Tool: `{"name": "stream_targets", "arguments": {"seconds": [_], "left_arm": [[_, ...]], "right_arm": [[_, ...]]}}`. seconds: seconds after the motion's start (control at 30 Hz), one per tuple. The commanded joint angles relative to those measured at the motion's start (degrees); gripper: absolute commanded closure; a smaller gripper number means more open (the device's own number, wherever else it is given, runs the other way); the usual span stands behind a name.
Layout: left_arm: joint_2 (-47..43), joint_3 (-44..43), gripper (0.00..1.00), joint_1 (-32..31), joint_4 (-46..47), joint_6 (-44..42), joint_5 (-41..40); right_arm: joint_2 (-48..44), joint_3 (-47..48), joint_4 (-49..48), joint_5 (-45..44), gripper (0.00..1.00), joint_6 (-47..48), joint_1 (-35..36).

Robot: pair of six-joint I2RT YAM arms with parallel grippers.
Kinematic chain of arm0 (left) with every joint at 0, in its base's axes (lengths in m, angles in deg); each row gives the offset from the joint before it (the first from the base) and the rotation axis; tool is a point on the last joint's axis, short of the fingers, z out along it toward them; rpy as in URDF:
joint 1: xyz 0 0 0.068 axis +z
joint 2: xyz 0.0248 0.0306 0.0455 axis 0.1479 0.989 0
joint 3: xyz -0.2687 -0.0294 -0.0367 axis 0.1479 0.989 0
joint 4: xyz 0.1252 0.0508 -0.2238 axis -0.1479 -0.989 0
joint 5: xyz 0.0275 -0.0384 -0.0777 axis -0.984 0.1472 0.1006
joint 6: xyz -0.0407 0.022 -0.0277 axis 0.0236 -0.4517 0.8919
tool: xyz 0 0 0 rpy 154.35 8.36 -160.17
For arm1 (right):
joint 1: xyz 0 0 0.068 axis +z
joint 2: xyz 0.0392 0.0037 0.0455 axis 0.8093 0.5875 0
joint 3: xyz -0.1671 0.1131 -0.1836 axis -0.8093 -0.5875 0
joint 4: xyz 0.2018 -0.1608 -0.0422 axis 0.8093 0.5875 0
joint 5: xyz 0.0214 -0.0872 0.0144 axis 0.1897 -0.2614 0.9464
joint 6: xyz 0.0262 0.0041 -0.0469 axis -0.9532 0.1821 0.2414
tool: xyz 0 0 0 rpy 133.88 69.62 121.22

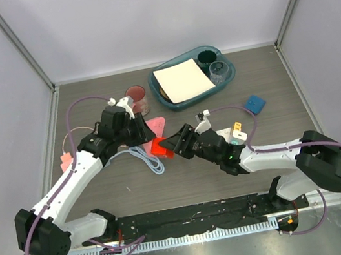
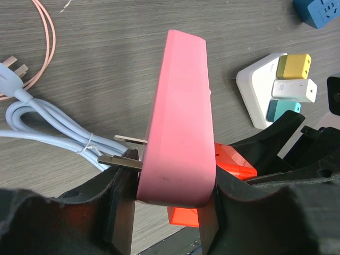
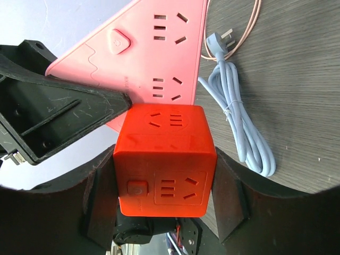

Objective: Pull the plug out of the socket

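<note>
My left gripper (image 1: 139, 129) (image 2: 175, 178) is shut on the edge of a flat pink triangle (image 1: 158, 127) (image 2: 180, 117) and holds it upright; two metal prongs stick out of its back. My right gripper (image 1: 172, 144) (image 3: 164, 197) is shut on a red cube (image 1: 158, 147) (image 3: 166, 159) pressed against the triangle's outlet face (image 3: 159, 48). A small pink plug (image 1: 65, 163) with a thin pink cord (image 2: 45, 48) lies at the table's left edge, apart from both grippers. A pale-blue cord (image 1: 152, 161) (image 2: 48, 125) (image 3: 239, 122) shows beside the socket; the socket itself is the pink triangle.
A white triangular board (image 1: 237, 133) (image 2: 255, 93) with yellow, white and teal adapters lies right of the grippers. A blue cube (image 1: 255, 103) (image 2: 319, 13) sits farther right. A teal tray (image 1: 228, 78) with paper and cups and a red-tinted cup (image 1: 137, 98) stand at the back.
</note>
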Motion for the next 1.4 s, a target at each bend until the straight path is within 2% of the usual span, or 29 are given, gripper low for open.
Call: {"name": "stream_targets", "arguments": {"seconds": [0.0,0.03,0.07,0.23,0.37,0.6,0.83,1.17,1.27,1.37], "left_arm": [[-1.21,-0.22,0.88,0.16,2.93,0.17,-0.92],[-0.95,-0.31,0.98,0.25,2.85,0.00,-0.74],[-0.51,-0.48,1.00,0.25,2.67,0.00,-0.57],[0.63,-1.01,1.00,0.25,1.71,-0.35,-0.74],[0.46,-1.10,1.00,0.16,1.44,-0.70,-1.79],[0.28,-1.80,1.00,-1.33,0.21,-0.97,-5.13],[1.42,-2.68,1.00,-1.77,-1.11,-1.41,-10.32],[1.60,-2.86,1.00,-2.21,-2.52,-2.11,-11.99],[2.56,-3.12,1.00,-2.65,-2.52,-2.20,-12.69],[3.80,-3.91,1.00,-2.82,-2.95,-2.29,-11.29]], "right_arm": [[-2.27,-0.37,-9.09,-1.59,0.99,-0.78,0.92],[-2.54,-0.55,-8.83,-1.51,0.99,-0.69,0.83],[-2.54,-0.63,-8.39,-1.51,0.99,-0.69,0.92],[-4.38,-0.11,-4.53,-1.33,0.99,0.62,0.92],[-7.28,1.73,8.62,-4.22,0.99,2.12,0.92],[-12.12,5.59,22.37,-9.33,0.99,0.90,0.92],[-12.38,3.50,14.30,-6.78,0.99,-2.10,0.48],[-20.29,-4.15,16.39,-9.85,0.99,-1.48,-0.05],[-21.35,-2.32,20.34,-10.65,0.99,-0.96,-0.05],[-18.20,4.00,23.42,-9.51,0.99,2.99,-0.05]]}}
